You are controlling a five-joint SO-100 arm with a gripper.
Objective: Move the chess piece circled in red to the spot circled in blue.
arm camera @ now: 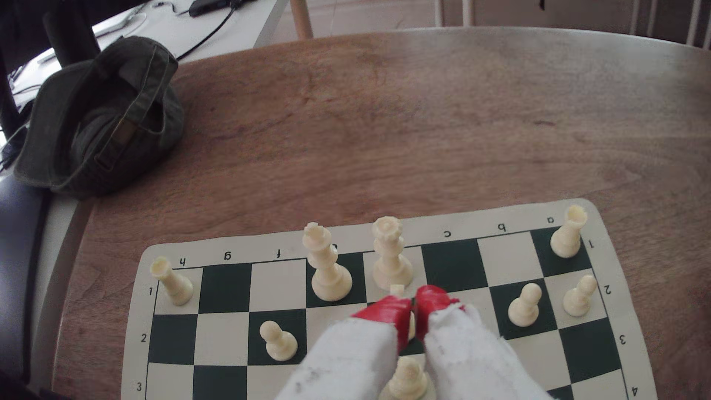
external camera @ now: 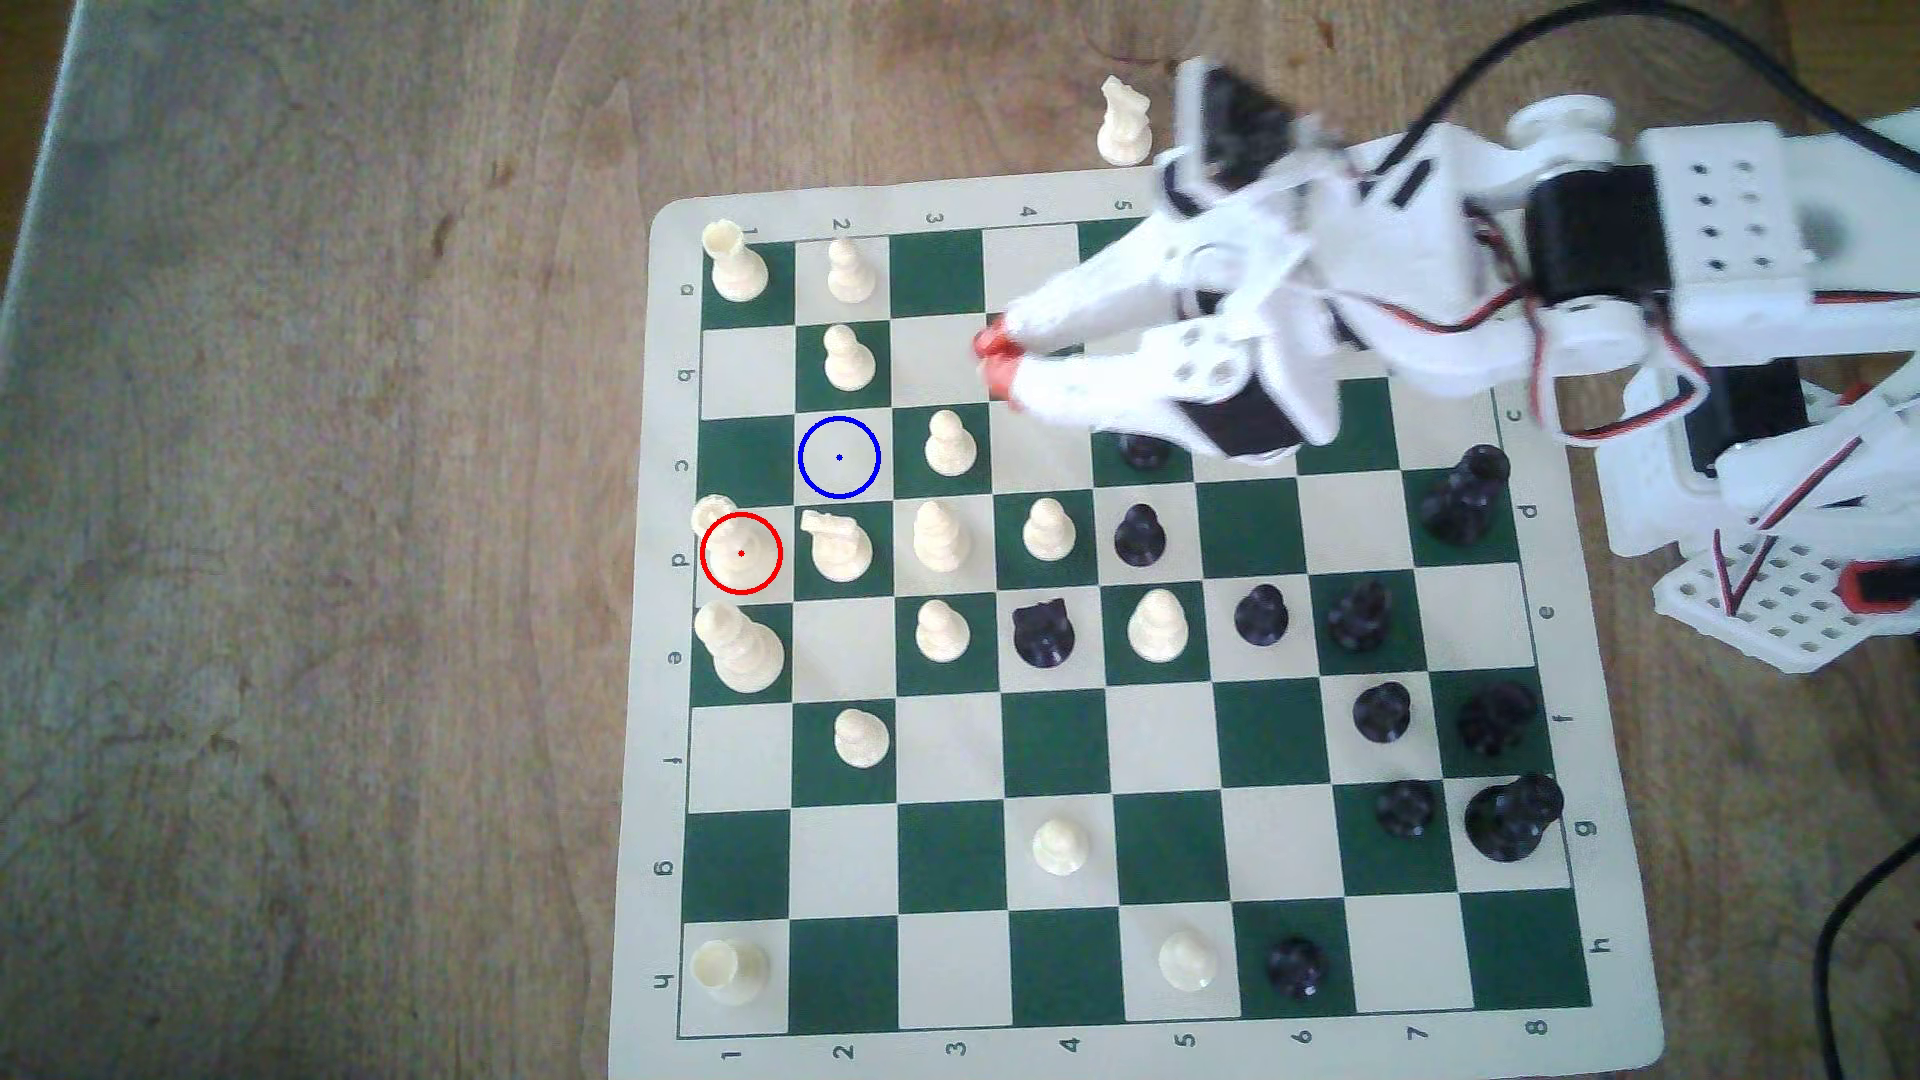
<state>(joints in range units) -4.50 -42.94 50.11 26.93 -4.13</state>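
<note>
Exterior view, read from its left to its right: a brown wooden table (external camera: 312, 519) carries a green-and-cream chessboard (external camera: 1112, 966), and I take the red ring on that board as my landmark. Inside the red ring, on the board's left edge column, stands the cream queen (external camera: 736, 545), upright on its square. Just above and to the right of the ring, one square diagonally away, lies the spot (external camera: 840, 457), a cream square marked with a thin blue ring and centre dot, with no piece on it. Directly below the red ring stands the bigger cream king (external camera: 740, 649). Just right of the ring is a cream knight (external camera: 837, 544). Farther right and higher than the ring, well apart from the queen, hangs my gripper (external camera: 995, 360), its red-tipped fingers (external camera: 988, 339) pressed together with nothing between them, above the board. In the wrist view my red fingertips (arm camera: 388, 312) meet almost without a gap, and the queen (arm camera: 390, 254) stands just beyond them beside the king (arm camera: 327, 265).
</note>
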